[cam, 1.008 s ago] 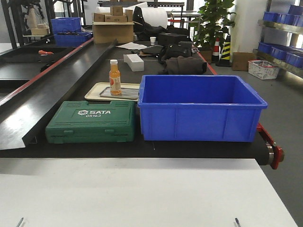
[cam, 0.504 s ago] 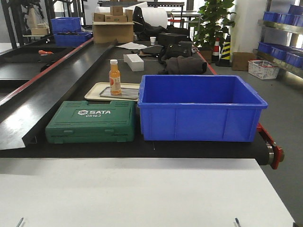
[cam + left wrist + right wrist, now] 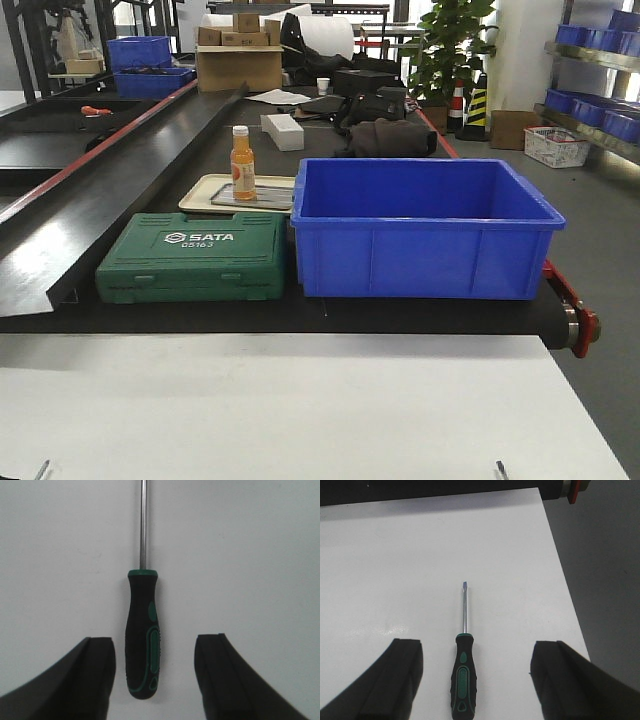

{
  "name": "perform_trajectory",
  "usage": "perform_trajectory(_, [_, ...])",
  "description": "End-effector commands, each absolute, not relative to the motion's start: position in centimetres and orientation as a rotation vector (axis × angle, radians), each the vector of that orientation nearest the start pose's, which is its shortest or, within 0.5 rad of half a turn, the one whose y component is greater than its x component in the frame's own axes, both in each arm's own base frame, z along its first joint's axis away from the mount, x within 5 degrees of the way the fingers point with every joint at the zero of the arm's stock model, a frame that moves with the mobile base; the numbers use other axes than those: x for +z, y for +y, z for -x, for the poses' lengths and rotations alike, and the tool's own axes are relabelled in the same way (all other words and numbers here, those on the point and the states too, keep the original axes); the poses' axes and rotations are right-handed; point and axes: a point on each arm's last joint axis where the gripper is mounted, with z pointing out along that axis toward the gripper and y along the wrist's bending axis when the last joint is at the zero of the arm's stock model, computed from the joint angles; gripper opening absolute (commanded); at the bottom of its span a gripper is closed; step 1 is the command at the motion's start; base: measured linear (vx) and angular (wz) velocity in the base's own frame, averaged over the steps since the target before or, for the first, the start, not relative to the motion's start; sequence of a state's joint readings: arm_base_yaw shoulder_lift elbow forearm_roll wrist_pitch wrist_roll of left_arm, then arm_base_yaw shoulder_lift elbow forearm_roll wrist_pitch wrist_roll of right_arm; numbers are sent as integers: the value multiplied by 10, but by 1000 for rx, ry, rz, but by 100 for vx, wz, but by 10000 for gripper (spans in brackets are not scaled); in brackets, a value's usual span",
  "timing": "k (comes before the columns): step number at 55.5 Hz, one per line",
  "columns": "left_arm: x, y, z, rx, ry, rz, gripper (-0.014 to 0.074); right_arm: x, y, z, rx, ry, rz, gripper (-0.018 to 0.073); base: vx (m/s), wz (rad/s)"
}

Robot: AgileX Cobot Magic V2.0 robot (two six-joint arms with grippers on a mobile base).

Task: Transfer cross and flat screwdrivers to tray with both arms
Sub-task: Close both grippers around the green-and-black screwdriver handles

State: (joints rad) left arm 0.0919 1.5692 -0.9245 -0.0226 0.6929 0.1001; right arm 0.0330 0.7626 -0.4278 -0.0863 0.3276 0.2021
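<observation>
left gripper point(image 3: 155, 645) and right gripper point(image 3: 480, 652) both gape; i'd centre over left screwdriver point(image 3: 144, 645) and flat screwdriver point(image 3: 462, 680) handles, then squeeze.

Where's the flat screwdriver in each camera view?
Front: only the tip of the flat screwdriver, bottom edge, right.
Left wrist: not in it; the other screwdriver lies there.
Right wrist: lower centre, tip pointing up.
Shared landmark: red conveyor end, front and right wrist views.
</observation>
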Motion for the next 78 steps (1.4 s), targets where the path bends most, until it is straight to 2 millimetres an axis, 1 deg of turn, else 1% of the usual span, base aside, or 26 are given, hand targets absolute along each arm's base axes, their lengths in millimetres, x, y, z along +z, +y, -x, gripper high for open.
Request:
perform_trajectory(1, [207,26,-305,22,2781,-10,482,273,2,-153,63,2044,-97,531,0,0])
perform_trajectory(9, [186,28,-317,32,2793,-40,482,273,2,-153,63,2044,-97,531,0,0])
perform_trajectory(14, [178,29,-321,57,2790,-63,482,273,2,-153,63,2044,-97,531,0,0])
perform_trajectory(23, [169,31,-326,81,2782,-88,482,272,2,-153,63,2048,-97,531,0,0])
perform_trajectory(33, [160,33,-335,101,2726,-106,482,271,2,-152,60,2066,-99,531,0,0])
perform_trajectory(54, [141,33,-340,107,2750,-143,482,270,2,-152,59,2075,-100,531,0,0])
perform_trajectory(62, [131,33,-340,105,2777,-161,467,270,2,-151,58,2082,-101,531,0,0])
perform_trajectory(78, [126,33,-337,95,2828,-159,449,272,2,-153,62,2053,-98,531,0,0])
